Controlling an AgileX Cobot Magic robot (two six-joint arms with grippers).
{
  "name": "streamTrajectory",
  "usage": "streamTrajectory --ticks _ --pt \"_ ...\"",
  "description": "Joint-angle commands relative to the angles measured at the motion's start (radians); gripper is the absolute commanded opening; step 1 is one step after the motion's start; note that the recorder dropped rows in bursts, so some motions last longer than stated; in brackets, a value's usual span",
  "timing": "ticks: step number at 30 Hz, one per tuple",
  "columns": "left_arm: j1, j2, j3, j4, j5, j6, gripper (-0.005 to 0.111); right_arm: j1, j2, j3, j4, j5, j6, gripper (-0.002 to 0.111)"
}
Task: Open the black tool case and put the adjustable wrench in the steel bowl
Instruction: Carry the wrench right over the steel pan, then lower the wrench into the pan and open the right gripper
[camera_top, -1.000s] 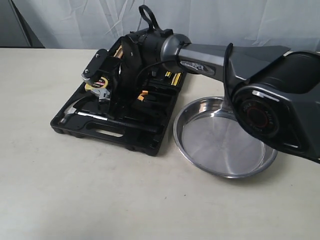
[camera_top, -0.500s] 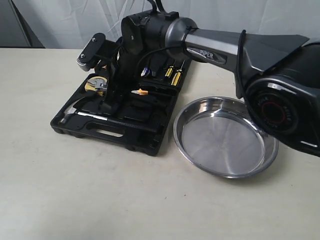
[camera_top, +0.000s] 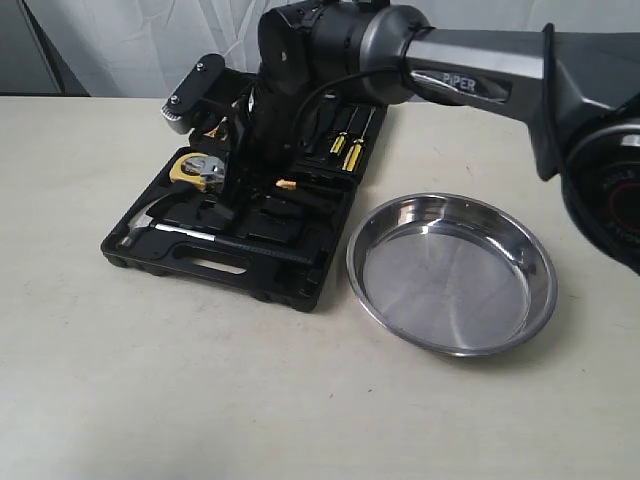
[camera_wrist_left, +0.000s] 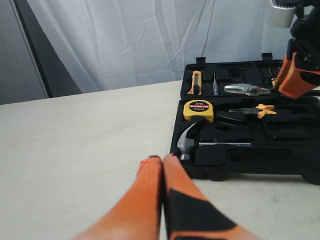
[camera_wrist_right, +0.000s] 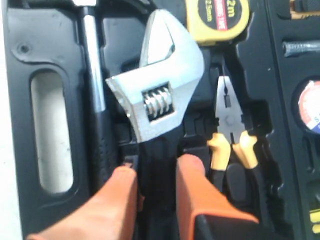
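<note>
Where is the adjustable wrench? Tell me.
Right wrist view: the adjustable wrench is gripped by its black handle in the right gripper, over the open black tool case, between the hammer and the orange-handled pliers.

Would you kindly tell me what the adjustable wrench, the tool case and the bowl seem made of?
The adjustable wrench: head looks like bright plated steel, by its silvery sheen; handle black, material unclear. The black tool case: seemingly matte moulded plastic, with shaped recesses. The steel bowl: probably polished stainless steel, with mirror-like bottom.
</note>
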Motion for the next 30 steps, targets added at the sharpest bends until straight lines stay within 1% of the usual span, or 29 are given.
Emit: streamTrajectory --ticks 1,8,12,14,15,17,21,24,30 --pt "-0.001 0.004 -0.002 0.004 0.002 -0.001 0.0 -0.005 -0.118 0.151 -0.024 -0.086 0.041 -0.001" --pt "-0.001 0.004 -0.002 0.004 0.002 -0.001 0.0 -0.005 -0.289 0.393 -0.151 -0.213 0.231 -0.001" --pt "-0.001 0.004 -0.002 0.004 0.002 -0.001 0.0 -0.013 -0.391 0.55 -0.315 -0.251 0.381 -0.001" --pt "-0.001 0.004 -0.002 0.004 0.002 -0.001 0.0 -0.051 -0.437 0.637 -0.358 -0.284 0.452 -0.001" --pt "-0.001 0.004 -0.002 0.004 0.002 -0.001 0.0 -0.09 -0.464 0.701 -0.36 -0.326 0.479 -0.001" --pt "-0.001 0.004 -0.002 0.004 0.002 -0.001 0.0 -0.151 -0.492 0.775 -0.354 -0.381 0.492 -0.001" --pt "-0.001 0.004 -0.002 0.004 0.002 -0.001 0.0 -0.215 -0.508 0.87 -0.336 -0.44 0.513 -0.001" --pt "-0.001 0.004 -0.002 0.004 0.002 -0.001 0.0 -0.226 -0.508 0.927 -0.334 -0.49 0.513 -0.001" --pt "-0.001 0.004 -0.002 0.004 0.002 -0.001 0.0 -0.226 -0.495 0.94 -0.342 -0.491 0.513 -0.001"
